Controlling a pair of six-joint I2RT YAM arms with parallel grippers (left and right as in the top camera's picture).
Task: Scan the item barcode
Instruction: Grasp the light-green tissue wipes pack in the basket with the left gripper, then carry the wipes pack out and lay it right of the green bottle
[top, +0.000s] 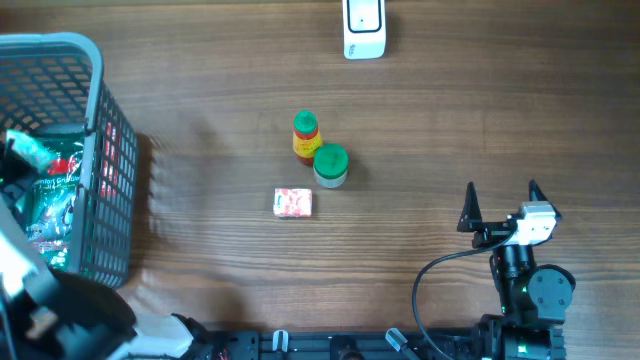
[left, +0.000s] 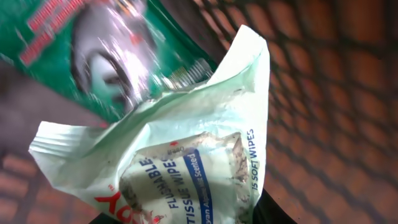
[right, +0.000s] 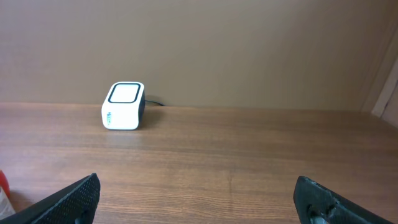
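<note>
Though the wipes pack (left: 186, 162) fills the left wrist view, its bottom end is cut off. It hangs from the left jaws above a blurry green bag (left: 93, 56). Its long side runs nearly straight up and down, with the words facing the camera. The left jaws hold it. The right jaws stand wide open and empty over the worktop (top: 450, 120), facing the scanner (top: 363, 28).

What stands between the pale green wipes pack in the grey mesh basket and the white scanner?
Only the basket's wall, which the wipes pack must clear. The yellow bottle, green-lidded jar and pink box sit off its line to the scanner.
</note>
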